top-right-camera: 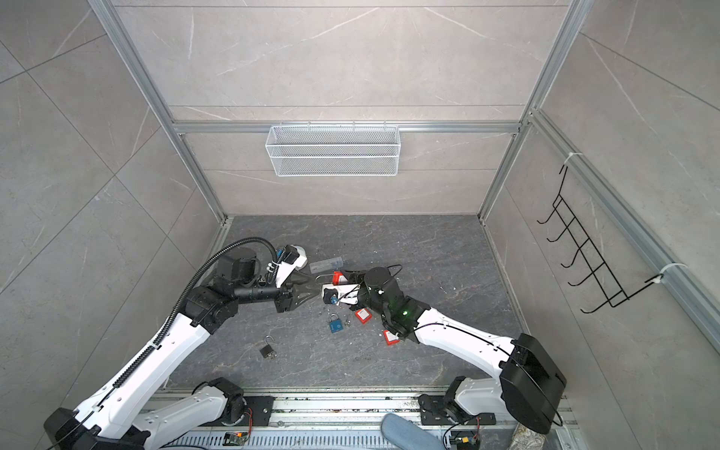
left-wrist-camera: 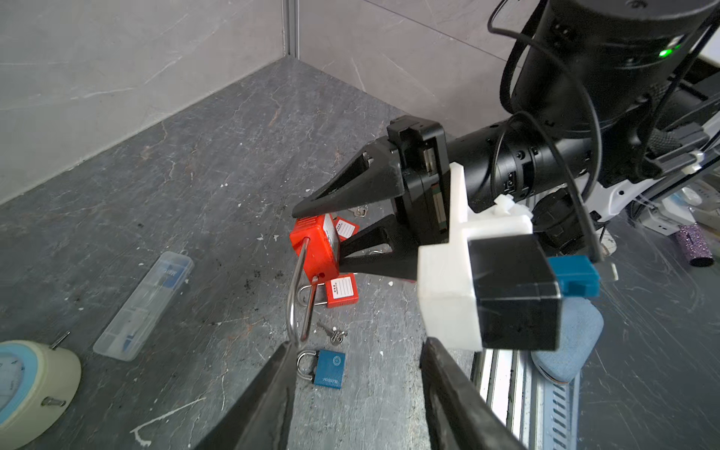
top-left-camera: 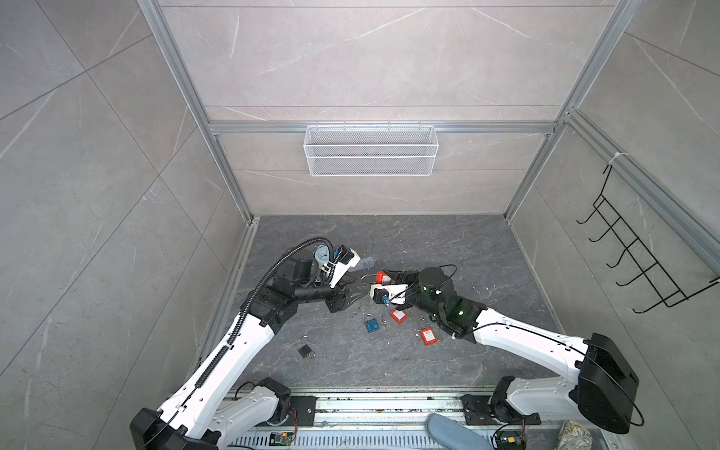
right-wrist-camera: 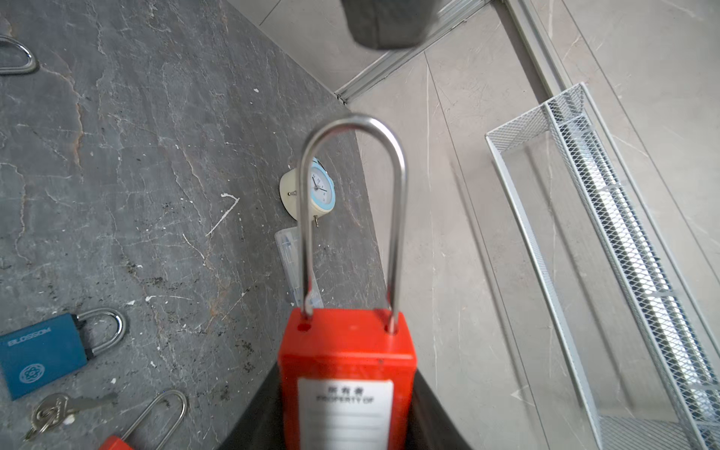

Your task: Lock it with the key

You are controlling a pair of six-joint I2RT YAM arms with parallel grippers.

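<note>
Clamps the red padlock (right-wrist-camera: 346, 358) by its body in the right gripper (left-wrist-camera: 319, 237), clear of the counter (top-left-camera: 428, 241) and near its middle, label side facing the right wrist camera. Points the long steel shackle (right-wrist-camera: 352, 121) away from the right arm, toward the left gripper (left-wrist-camera: 357, 346). From the right wrist: one shackle leg seated in the body, the other leg's tip just above its hole. Presents the left gripper open, jaws well apart and empty, with the shackle's bend right at the tip of one finger (left-wrist-camera: 272, 389); touching or just short, impossible to tell. On the counter below, a bunch of keys (right-wrist-camera: 58, 407) just beside a blue padlock (right-wrist-camera: 39, 354). Near those, toward the right arm, a second red padlock (top-left-camera: 397, 315) and a third red padlock (top-left-camera: 427, 336), both lying flat. Well apart on the left arm's side, a small dark padlock (top-left-camera: 306, 350). Past the left arm, an alarm clock (right-wrist-camera: 317, 191) and, just beside it, a clear plastic case (left-wrist-camera: 144, 304).
</note>
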